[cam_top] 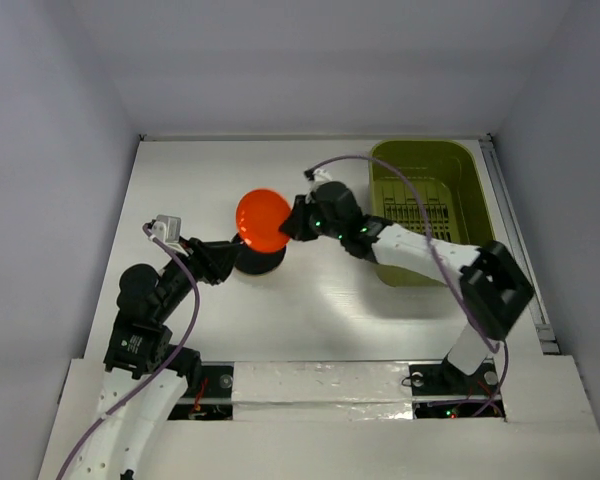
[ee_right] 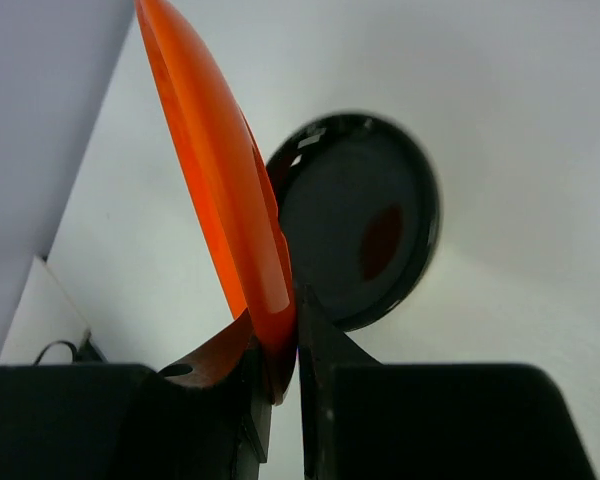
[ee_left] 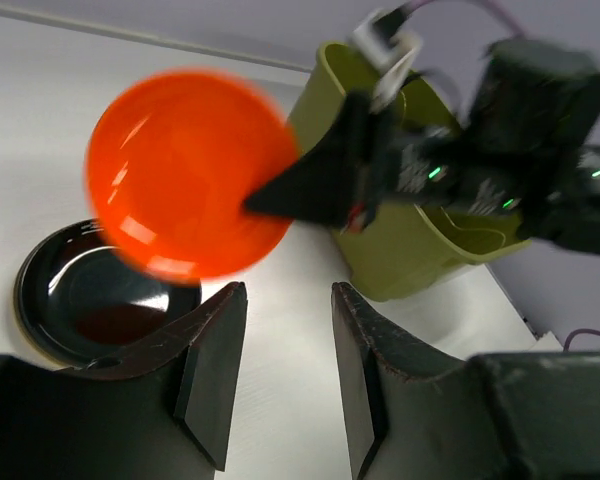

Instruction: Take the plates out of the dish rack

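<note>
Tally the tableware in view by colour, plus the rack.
orange-red plate: 1
black plate: 1
olive-green dish rack: 1
Total: 3

No lettering, label, brand or number can be read anywhere, neither on the orange-red plate [cam_top: 263, 220], the black plate [ee_left: 70, 300] nor the dish rack [cam_top: 420, 165]

Robot lab test booth, white table [cam_top: 310, 320], plain pale walls [cam_top: 310, 60] on three sides
</note>
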You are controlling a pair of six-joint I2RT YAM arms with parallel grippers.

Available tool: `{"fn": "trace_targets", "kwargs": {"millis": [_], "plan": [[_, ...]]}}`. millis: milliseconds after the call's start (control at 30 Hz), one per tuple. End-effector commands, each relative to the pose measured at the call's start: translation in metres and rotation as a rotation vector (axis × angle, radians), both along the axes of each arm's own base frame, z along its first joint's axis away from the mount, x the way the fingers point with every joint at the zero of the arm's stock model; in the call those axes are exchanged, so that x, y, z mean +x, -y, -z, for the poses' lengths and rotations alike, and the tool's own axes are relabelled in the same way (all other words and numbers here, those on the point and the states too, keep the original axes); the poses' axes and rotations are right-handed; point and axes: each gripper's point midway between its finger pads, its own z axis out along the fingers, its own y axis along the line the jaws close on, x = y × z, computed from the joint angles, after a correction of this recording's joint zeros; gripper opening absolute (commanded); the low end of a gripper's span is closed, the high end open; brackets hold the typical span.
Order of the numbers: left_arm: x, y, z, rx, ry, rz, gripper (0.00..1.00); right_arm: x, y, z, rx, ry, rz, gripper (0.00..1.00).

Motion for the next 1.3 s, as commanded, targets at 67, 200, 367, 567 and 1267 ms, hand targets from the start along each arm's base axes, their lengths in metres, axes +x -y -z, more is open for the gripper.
{"fn": "trace_targets", "kwargs": {"millis": [67, 200, 367, 567, 1267], "plan": [[0.005, -0.005, -0.012, -0.007, 0.039, -0.024, 0.37, -0.011, -0.071, -0.005, 0.186, -0.043, -0.094, 0.0], [0.006, -0.004, -0.011, -0.006, 0.036, -0.023, 0.37, -0.017, -0.089, 0.026, 0.189, -0.111, -0.104, 0.0], [0.007, -0.005, -0.011, -0.006, 0.034, -0.026, 0.38, -0.015, -0.085, 0.056, 0.173, -0.172, -0.056, 0.11], [0.007, -0.005, -0.011, -0.009, 0.034, -0.027, 0.38, -0.01, -0.084, 0.068, 0.166, -0.185, -0.015, 0.15], [0.006, -0.005, -0.011, -0.009, 0.037, -0.023, 0.38, -0.005, -0.043, 0.078, 0.025, -0.151, 0.119, 0.83]]}}
